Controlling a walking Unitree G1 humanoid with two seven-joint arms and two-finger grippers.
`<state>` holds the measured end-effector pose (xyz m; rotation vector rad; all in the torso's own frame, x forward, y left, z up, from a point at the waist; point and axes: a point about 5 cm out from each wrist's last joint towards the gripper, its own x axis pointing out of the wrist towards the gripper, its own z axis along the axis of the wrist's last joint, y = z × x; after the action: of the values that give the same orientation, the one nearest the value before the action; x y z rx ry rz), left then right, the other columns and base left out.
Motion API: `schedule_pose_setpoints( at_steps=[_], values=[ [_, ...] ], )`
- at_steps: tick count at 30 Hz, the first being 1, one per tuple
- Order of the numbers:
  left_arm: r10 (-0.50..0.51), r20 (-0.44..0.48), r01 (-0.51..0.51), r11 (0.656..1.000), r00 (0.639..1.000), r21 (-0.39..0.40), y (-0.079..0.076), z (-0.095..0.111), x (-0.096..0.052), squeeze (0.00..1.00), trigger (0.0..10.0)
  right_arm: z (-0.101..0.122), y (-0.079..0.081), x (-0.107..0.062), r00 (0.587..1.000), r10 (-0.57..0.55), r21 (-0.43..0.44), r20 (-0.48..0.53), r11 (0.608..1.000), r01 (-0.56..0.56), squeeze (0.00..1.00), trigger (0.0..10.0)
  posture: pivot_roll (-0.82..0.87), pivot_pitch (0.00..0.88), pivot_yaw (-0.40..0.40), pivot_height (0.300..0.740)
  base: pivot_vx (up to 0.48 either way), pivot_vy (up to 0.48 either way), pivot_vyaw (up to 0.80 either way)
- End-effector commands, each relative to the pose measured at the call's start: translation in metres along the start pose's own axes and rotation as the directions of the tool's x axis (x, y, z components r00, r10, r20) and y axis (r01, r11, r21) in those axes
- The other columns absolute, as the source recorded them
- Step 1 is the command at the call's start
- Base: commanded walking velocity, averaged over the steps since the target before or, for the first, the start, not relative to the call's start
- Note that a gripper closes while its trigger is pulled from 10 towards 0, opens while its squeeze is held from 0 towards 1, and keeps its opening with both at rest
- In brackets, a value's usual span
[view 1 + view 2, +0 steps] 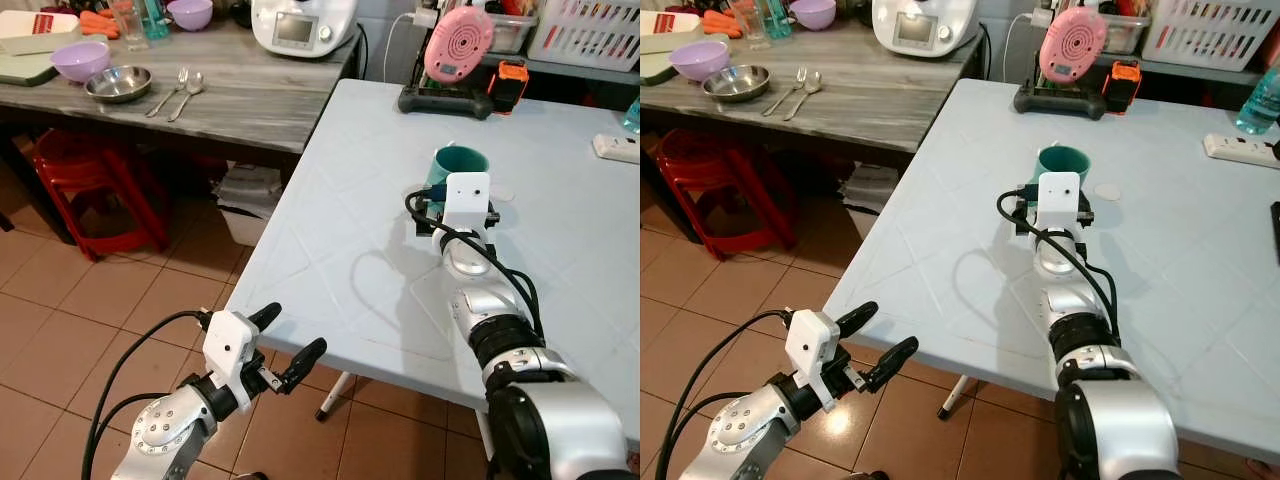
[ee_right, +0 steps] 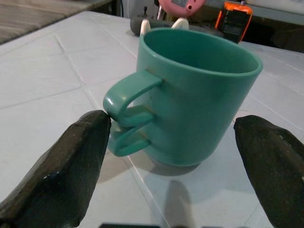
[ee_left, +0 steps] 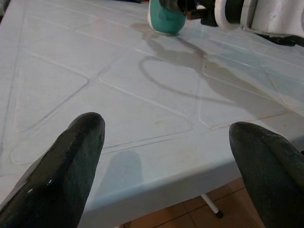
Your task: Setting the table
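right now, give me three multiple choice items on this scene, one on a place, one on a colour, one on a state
1. Where does the mug stand?
A. on the pale blue table
B. on the wooden counter
C. on the floor

2. What colour is the mug?
A. pink
B. teal
C. purple

3. How is the right gripper?
A. shut on the mug
B. open, fingers either side of the mug
C. open, far from the mug

Answers:
1 A, its base rests on the table.
2 B, teal in every view.
3 B, the right wrist view shows both fingers spread around it.

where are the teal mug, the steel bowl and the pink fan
teal mug (image 2: 199, 99), right wrist view, on its outer wall
steel bowl (image 1: 118, 84), left eye view, on its inside
pink fan (image 1: 458, 45), left eye view, on its round front
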<state>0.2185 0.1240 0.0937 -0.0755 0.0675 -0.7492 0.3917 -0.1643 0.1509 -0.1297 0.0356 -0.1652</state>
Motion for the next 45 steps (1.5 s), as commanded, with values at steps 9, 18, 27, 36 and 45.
schedule_pose_setpoints(
  at_steps=[9, 18, 27, 36, 45],
  values=[
    [-0.003, -0.013, 0.003, 1.0, 1.0, 0.01, -0.002, 0.004, -0.003, 0.0, 10.0, 0.006, -0.021, 0.006, 0.998, -0.065, 0.003, 0.027, 0.998, 0.065, 0.0, 10.0, 0.08, 0.149, 0.004, 0.74, 0.0, 0.0, 0.0],
    [-0.003, -0.008, 0.003, 1.0, 1.0, 0.009, -0.002, 0.005, 0.002, 0.0, 10.0, -0.001, -0.048, 0.001, 0.987, -0.149, 0.009, 0.063, 0.989, 0.148, 0.0, 10.0, 0.06, 0.139, 0.011, 0.74, 0.0, 0.0, 0.0],
    [-0.012, 0.0, 0.012, 1.0, 1.0, 0.014, 0.0, 0.006, 0.01, 0.0, 10.0, -0.008, -0.041, -0.005, 0.991, -0.118, 0.015, 0.07, 0.993, 0.117, 0.0, 10.0, 0.05, 0.123, 0.017, 0.74, 0.0, 0.0, 0.0],
    [0.0, 0.01, 0.0, 1.0, 1.0, 0.014, -0.001, 0.005, 0.013, 0.0, 10.0, 0.002, -0.024, 0.001, 0.996, -0.043, 0.01, 0.081, 0.999, 0.042, 0.0, 10.0, 0.06, 0.121, 0.009, 0.74, 0.0, 0.0, 0.0],
    [0.02, 0.02, -0.02, 1.0, 1.0, 0.007, -0.002, 0.005, 0.013, 0.0, 10.0, 0.012, -0.028, 0.006, 0.993, -0.066, 0.002, 0.093, 0.998, 0.066, 0.0, 0.0, 0.07, 0.122, -0.01, 0.74, 0.0, 0.0, 0.0]
  ],
)
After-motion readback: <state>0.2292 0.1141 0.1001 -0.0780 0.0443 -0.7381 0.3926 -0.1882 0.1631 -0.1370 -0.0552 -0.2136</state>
